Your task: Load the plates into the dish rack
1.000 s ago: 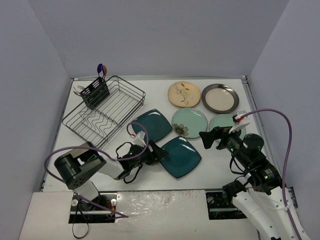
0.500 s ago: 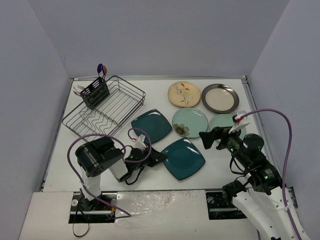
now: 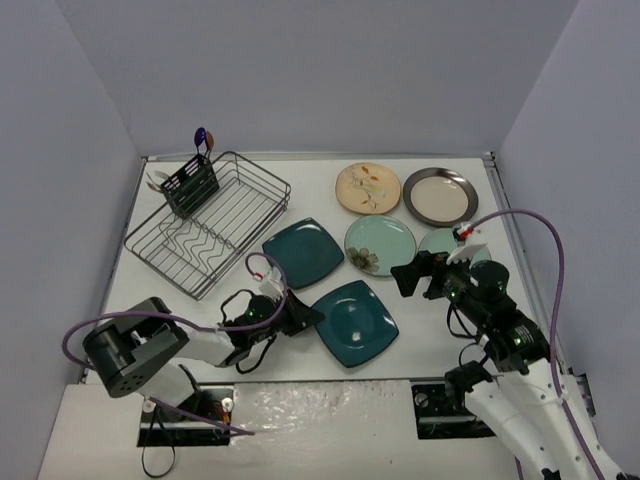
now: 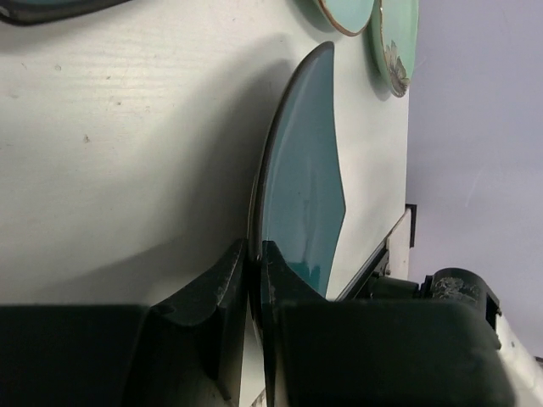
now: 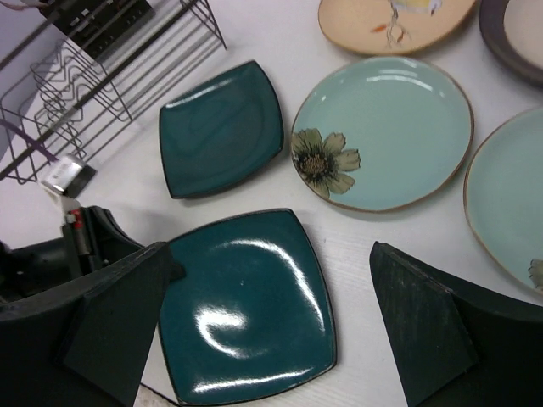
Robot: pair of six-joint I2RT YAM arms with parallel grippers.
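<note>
Near the front edge of the counter [image 3: 415, 342], the left fingers [image 3: 303, 316] pinch the rim of a teal square plate [image 3: 355, 323]. The right fingers [image 3: 412, 276] hang spread wide, holding nothing. The rack [image 3: 215, 225] sits at the far left corner.

White table [image 3: 318, 192] boxed by plain grey walls [image 3: 300, 70] — soft even light, faint shadows.

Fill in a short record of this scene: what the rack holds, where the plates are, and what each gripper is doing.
rack: dish rack at far left, no plates in it
plates: six, all on the table outside the rack
left arm: left gripper shut on the rim of the near teal square plate
right arm: right gripper open, holding nothing, over the plates
</note>
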